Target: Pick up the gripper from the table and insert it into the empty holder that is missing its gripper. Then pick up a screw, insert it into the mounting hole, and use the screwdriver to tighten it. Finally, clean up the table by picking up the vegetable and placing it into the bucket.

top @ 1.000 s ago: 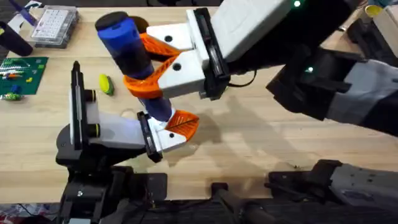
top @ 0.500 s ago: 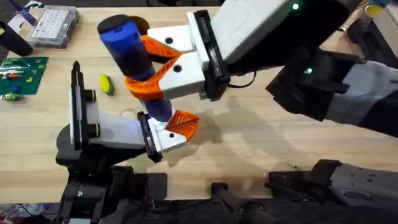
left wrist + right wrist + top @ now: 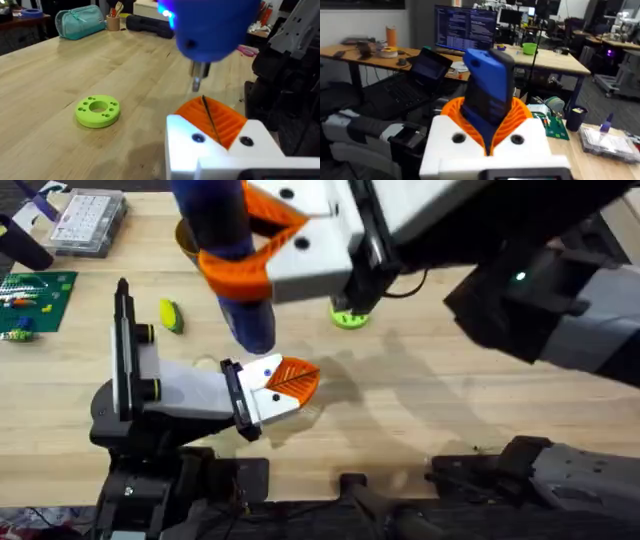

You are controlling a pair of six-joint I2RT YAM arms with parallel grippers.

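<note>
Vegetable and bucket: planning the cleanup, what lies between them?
In the overhead view, bare wood lies between the vegetable and the bucket.

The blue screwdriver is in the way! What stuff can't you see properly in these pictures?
- The bucket: in the overhead view the screwdriver and the right gripper cover most of it.
- The screw in the gripper on the holder: too small to tell whether it is in.
- The screwdriver's tip: blurred in the left wrist view.
- The vegetable: too small for detail.
</note>
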